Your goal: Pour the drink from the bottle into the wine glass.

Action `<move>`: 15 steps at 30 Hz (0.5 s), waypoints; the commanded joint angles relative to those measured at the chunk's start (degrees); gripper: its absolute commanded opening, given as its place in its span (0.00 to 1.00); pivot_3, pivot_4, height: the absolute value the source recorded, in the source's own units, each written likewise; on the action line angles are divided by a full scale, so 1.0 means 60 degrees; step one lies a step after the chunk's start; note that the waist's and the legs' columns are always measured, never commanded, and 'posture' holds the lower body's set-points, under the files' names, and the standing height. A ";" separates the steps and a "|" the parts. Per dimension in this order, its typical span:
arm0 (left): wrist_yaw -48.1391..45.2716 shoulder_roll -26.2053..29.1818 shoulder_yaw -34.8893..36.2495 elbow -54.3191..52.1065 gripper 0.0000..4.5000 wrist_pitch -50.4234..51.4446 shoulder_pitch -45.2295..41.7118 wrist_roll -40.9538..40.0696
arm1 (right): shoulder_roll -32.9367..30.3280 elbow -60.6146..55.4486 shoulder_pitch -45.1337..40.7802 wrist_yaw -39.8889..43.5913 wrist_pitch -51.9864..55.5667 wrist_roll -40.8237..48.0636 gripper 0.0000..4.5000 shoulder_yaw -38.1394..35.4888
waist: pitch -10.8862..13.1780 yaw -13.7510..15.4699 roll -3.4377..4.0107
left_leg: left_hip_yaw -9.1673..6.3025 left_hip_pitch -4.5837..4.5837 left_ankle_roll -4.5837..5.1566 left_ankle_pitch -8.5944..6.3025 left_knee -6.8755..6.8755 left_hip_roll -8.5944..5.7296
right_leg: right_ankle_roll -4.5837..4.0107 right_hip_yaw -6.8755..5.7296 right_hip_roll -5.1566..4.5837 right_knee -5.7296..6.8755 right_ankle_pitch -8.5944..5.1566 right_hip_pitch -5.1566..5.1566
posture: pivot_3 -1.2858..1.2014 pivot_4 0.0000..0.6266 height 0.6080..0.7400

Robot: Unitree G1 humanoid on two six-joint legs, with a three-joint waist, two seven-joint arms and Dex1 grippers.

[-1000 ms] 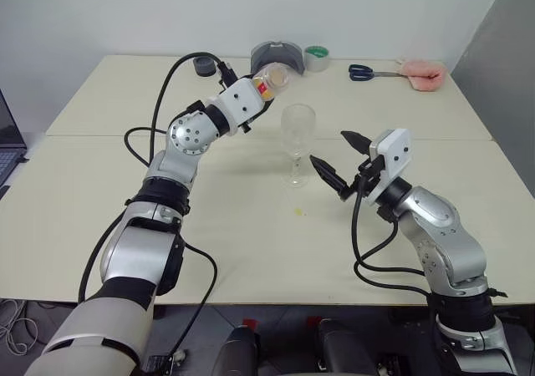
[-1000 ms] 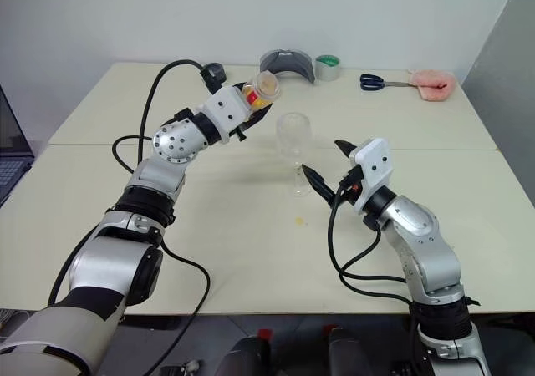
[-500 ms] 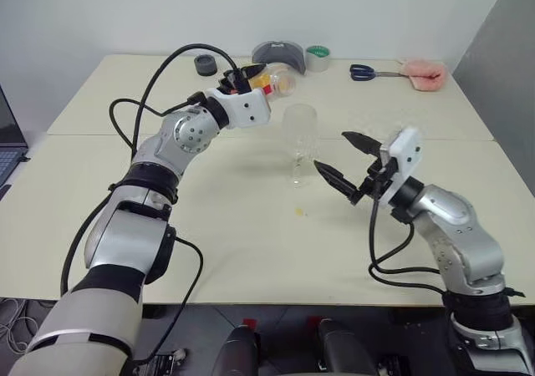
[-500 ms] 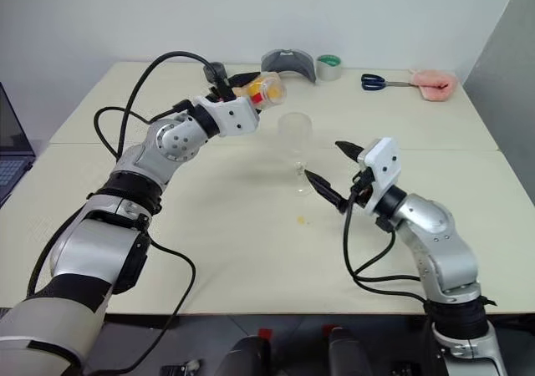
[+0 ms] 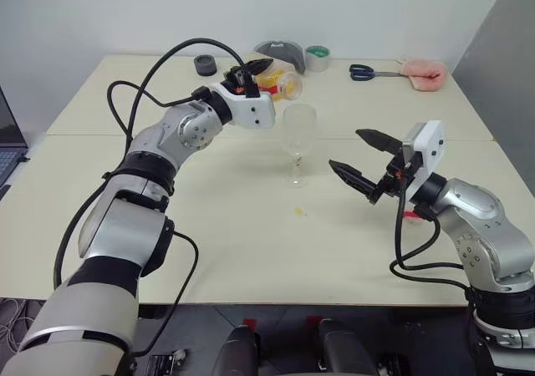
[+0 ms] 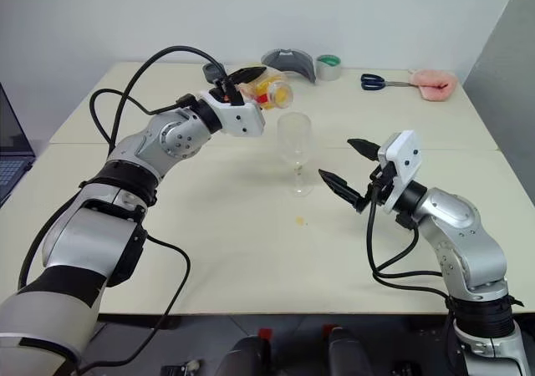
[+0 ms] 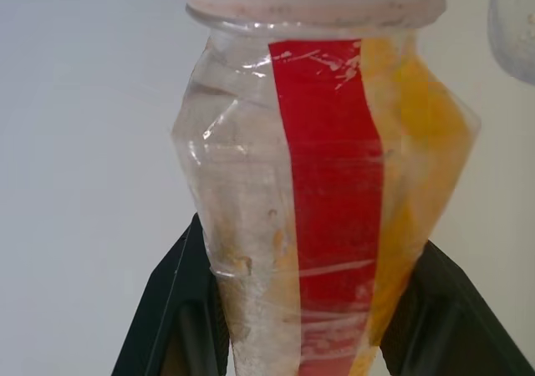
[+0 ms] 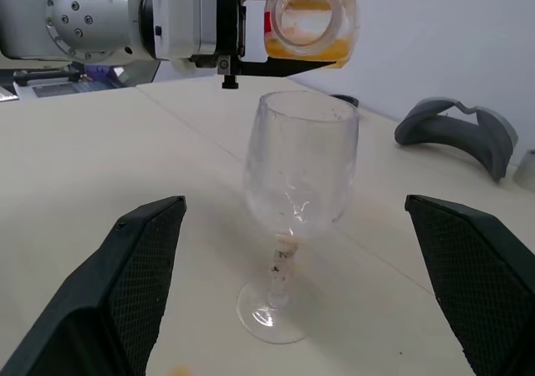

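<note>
- Left gripper [image 5: 261,65] is clamped on the bottle [image 5: 280,83], its two black fingers [image 7: 180,309] pressing the lower body from either side.
- Held in the air above the table [image 5: 100,200], the bottle lies nearly on its side, with its open mouth turned toward the wine glass [image 5: 298,142] and sitting just above and beside the rim, toward the table's far edge.
- Its red label stripe [image 7: 330,184] runs along the bottle's length, and the drink [image 8: 305,52] has pooled orange-yellow along the lower side, close to the mouth.
- Upright on its foot near the middle of the table, the wine glass has a bowl that looks empty; its stem [image 8: 282,267] carries some dark specks.
- Right gripper [image 5: 361,160] hovers over the table beside the glass, toward the right edge, with its jaws spread wide and nothing between them; it points at the glass without touching it.
- On the tabletop just nearer the front edge than the glass foot lies a small yellow spot [image 5: 298,212].
- Along the far edge sit a grey curved object [image 5: 280,52], a roll of tape [image 5: 316,57], scissors [image 5: 368,73] and a pink cloth [image 5: 422,74].
</note>
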 commanded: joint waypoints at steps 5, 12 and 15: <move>0.0788 0.0226 -0.0180 0.0028 0.40 -0.0205 -0.0522 0.0330 | -0.0083 -0.0261 -0.0202 -0.0059 -0.0106 0.0057 1.00 -0.0251 | 0.0000 0.0007 0.0000 | 0.0000 -0.0003 0.0000 0.0000 0.0001 -0.0002 | 0.0000 -0.0001 -0.0001 0.0000 0.0000 -0.0002 | 0.52 0.24 1.00; 0.1354 0.0298 -0.0403 0.0130 0.40 -0.0195 -0.0646 0.0725 | -0.0068 -0.0326 -0.0190 -0.0063 -0.0074 0.0076 1.00 -0.0214 | 0.0000 0.0006 0.0000 | 0.0001 -0.0005 0.0000 0.0000 0.0001 -0.0001 | 0.0000 0.0001 0.0000 0.0002 0.0000 -0.0005 | 0.52 0.24 1.00; 0.1510 0.0308 -0.0489 0.0210 0.40 -0.0184 -0.0703 0.0812 | -0.0049 -0.0342 -0.0160 -0.0075 -0.0076 0.0083 1.00 -0.0209 | 0.0000 0.0006 0.0000 | 0.0002 -0.0005 -0.0001 0.0000 0.0001 -0.0001 | 0.0000 0.0000 0.0000 0.0002 0.0000 -0.0006 | 0.52 0.24 1.00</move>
